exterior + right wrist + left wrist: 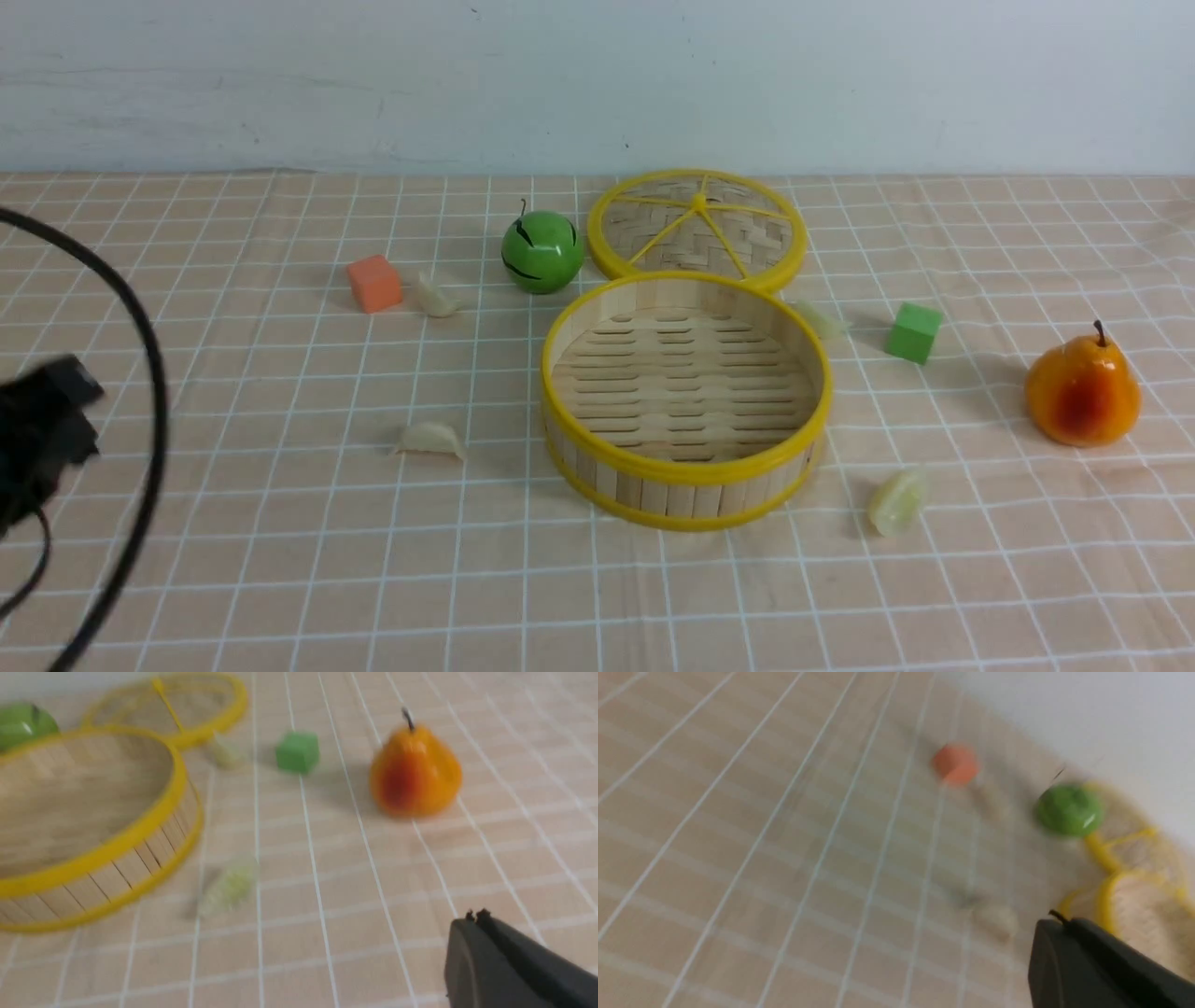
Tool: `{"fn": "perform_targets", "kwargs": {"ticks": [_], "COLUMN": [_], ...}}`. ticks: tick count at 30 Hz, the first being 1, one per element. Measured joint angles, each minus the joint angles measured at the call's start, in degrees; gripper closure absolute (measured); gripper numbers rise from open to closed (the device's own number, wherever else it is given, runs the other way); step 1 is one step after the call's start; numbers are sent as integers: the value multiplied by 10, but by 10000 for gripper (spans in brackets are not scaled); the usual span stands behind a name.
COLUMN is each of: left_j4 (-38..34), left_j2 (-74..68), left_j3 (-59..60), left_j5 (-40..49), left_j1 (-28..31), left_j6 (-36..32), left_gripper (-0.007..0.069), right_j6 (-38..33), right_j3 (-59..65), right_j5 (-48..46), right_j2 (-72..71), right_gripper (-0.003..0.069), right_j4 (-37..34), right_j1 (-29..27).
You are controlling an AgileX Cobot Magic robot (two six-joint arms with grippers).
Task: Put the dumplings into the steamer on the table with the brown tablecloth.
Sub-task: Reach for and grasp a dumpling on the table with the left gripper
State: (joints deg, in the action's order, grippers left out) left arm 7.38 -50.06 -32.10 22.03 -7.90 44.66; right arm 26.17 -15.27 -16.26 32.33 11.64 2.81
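Observation:
The steamer point(686, 481) stands empty in the middle of the table with the brown tablecloth point(280, 579). Several pale dumplings lie on the cloth around it: one by the orange cube point(436, 297), one to the steamer's left point(432, 439), one beside the green cube point(822, 320) and one at the steamer's front right point(898, 501). My left arm point(42, 429) shows blurred at the left edge. The left gripper point(1057, 917) is shut and empty, above the cloth short of a dumpling point(994, 917). Out of the front view, the right gripper point(476, 915) is shut and empty, apart from a dumpling point(229, 886).
The woven lid point(695, 229) lies behind the steamer. A green ball point(541, 250) and an orange cube point(374, 283) sit back left, a green cube point(913, 331) and an orange pear point(1083, 390) to the right. A black cable point(149, 392) arcs at the left.

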Motion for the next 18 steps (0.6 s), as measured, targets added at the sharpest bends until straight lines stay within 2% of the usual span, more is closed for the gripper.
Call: {"fn": "perform_targets", "kwargs": {"ticks": [5, 6, 8, 11, 15, 18], "left_j4": [-58, -62, -125, -195, -236, -239], "left_j2": [-84, -87, -136, -191, -258, -303], "left_j3": [-34, -35, -58, -94, -169, -233], "left_j5": [103, 106, 123, 128, 123, 103], "left_j1": [-58, -61, -85, -92, -94, -94], "left_j6": [-130, -136, -210, -290, -368, -387], "left_gripper": [638, 638, 638, 638, 638, 638], "right_j6": [-12, -14, -61, -112, -178, -211], "right_j3": [-40, -43, -76, -105, -135, -146], "right_j5": [-42, -44, -65, -93, -115, -116], "right_j2": [80, 88, 142, 211, 291, 341], "right_gripper": [676, 676, 674, 674, 671, 669], "right_j4": [-52, -55, -79, -113, -164, -205], "right_j1": [34, 40, 87, 151, 225, 270]}}
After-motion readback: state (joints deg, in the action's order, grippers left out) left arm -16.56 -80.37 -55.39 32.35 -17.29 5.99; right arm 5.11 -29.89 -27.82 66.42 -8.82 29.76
